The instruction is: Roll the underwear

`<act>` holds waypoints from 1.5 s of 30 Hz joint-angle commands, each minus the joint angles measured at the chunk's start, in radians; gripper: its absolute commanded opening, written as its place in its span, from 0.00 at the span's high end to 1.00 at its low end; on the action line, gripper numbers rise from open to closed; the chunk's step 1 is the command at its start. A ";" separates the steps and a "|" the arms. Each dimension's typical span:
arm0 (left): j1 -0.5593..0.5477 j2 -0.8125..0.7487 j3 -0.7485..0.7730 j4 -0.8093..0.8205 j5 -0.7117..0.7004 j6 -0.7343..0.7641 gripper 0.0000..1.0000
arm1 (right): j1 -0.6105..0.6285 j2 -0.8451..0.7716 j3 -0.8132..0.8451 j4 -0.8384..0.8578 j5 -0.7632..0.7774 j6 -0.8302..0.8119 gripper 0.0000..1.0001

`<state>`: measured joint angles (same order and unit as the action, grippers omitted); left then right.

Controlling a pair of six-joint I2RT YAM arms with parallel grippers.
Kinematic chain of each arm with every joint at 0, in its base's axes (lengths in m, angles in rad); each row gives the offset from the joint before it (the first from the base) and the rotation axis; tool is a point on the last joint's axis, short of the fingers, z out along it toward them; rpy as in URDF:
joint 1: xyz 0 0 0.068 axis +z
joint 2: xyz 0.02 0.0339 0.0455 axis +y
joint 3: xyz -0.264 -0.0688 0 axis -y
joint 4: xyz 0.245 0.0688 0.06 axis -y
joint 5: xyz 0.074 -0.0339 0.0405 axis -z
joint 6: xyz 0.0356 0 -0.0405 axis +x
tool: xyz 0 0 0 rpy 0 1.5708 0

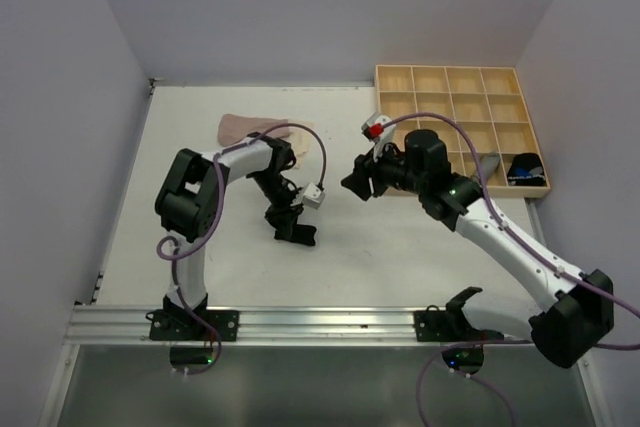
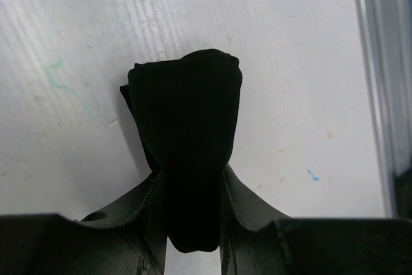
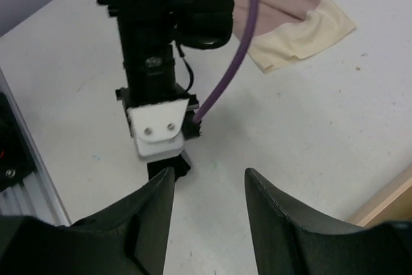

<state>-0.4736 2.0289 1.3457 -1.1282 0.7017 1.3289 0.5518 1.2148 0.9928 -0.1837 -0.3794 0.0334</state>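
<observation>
My left gripper (image 1: pixel 292 229) is shut on a rolled black underwear (image 2: pixel 187 127), holding it low over the white table; the roll also shows in the top view (image 1: pixel 299 234). Pale beige-pink underwear (image 1: pixel 252 128) lies flat at the back left, also in the right wrist view (image 3: pixel 293 14). My right gripper (image 1: pixel 356 185) is open and empty, hovering above the table mid-right, its jaws wide apart, pointing toward the left arm (image 3: pixel 161 62). A grey underwear (image 1: pixel 487 164) and a dark rolled one (image 1: pixel 524 167) sit in the tray's front compartments.
A light wooden tray (image 1: pixel 460 97) of square compartments stands at the back right. A metal rail (image 1: pixel 330 324) runs along the near table edge. White walls close in left, back and right.
</observation>
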 commanded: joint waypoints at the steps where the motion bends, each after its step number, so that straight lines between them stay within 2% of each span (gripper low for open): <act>1: -0.005 0.198 -0.036 -0.171 -0.111 0.029 0.80 | 0.074 -0.087 -0.060 -0.112 0.065 -0.024 0.50; 3: -0.003 0.234 -0.013 -0.171 -0.117 0.020 0.80 | 0.135 -0.139 -0.069 -0.146 0.141 -0.027 0.50; 8: -0.002 0.257 0.001 -0.162 -0.120 0.003 0.81 | 0.399 -0.140 -0.063 -0.183 0.319 -0.066 0.51; 13: 0.000 0.260 0.004 -0.156 -0.110 -0.011 0.81 | 0.612 0.047 -0.019 -0.186 0.469 -0.113 0.53; 16: 0.001 0.260 0.001 -0.151 -0.103 -0.019 0.81 | 0.698 0.142 0.030 -0.163 0.519 -0.121 0.53; 22: 0.003 0.258 -0.005 -0.151 -0.102 -0.019 0.81 | 0.755 0.328 0.064 -0.056 0.586 -0.113 0.43; 25: 0.003 0.258 -0.003 -0.151 -0.102 -0.017 0.80 | 0.757 0.385 0.058 0.007 0.593 -0.112 0.33; 26: 0.003 0.258 -0.003 -0.151 -0.103 -0.019 0.80 | 0.757 0.397 0.066 0.018 0.583 -0.113 0.24; 29: 0.003 0.258 -0.006 -0.147 -0.105 -0.017 0.79 | 0.757 0.440 0.073 0.030 0.567 -0.128 0.18; 34: 0.003 0.261 -0.010 -0.145 -0.103 -0.019 0.78 | 0.757 0.514 0.102 0.038 0.528 -0.150 0.21; 43: 0.004 0.260 -0.014 -0.142 -0.105 -0.017 0.73 | 0.741 0.624 0.118 0.099 0.476 -0.153 0.33; 45: 0.003 0.263 -0.014 -0.142 -0.105 -0.017 0.72 | 0.731 0.637 0.113 0.113 0.458 -0.151 0.38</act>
<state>-0.4675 2.2425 1.3487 -1.5074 0.7769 1.2739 1.2968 1.8389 1.0782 -0.1280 0.1265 -0.1162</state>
